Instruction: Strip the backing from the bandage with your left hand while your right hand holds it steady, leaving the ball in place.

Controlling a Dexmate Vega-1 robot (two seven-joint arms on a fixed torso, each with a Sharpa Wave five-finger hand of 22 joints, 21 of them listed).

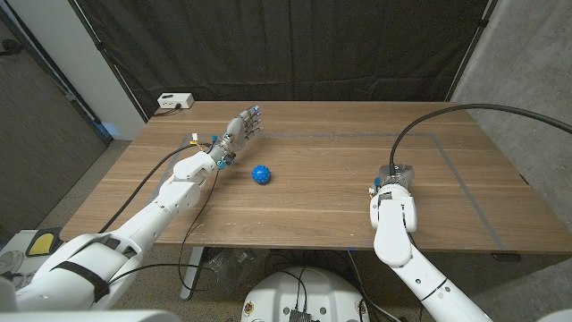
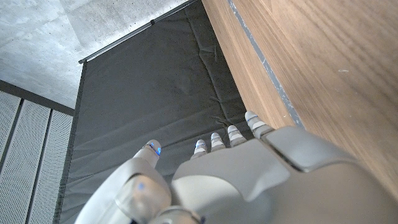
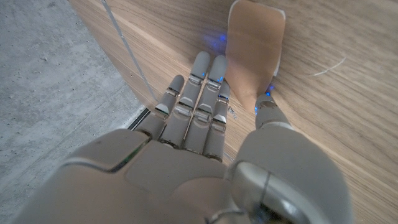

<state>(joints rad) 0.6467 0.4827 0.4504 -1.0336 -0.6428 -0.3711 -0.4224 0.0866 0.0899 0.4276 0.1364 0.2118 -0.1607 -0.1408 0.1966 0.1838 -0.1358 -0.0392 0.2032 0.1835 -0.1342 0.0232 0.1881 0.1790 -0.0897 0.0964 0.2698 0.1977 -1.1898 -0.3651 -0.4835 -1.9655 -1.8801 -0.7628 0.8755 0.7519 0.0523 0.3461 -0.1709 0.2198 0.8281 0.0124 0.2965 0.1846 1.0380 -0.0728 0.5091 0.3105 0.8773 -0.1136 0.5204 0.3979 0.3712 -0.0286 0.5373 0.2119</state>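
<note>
Bandage point(image 3: 252, 53) sits pinched in your right hand point(image 1: 394, 192), a tan strip standing up between the thumb and fingers point(image 3: 208, 81) over the wooden table point(image 1: 340, 170) on the right side. Your left hand point(image 1: 239, 131) is well away on the far left of the table, fingers spread and holding nothing, with the blue ball point(image 1: 261, 174) lying just beside its wrist, between the two arms. The risk, as I judge it, is in the crossing: bringing your left hand over to the bandage takes it past the ball, and a brush from the wrist or forearm would set it rolling. The grip on the bandage looks light too, so a hard pull on the backing could drag the whole strip out of your right hand.
</note>
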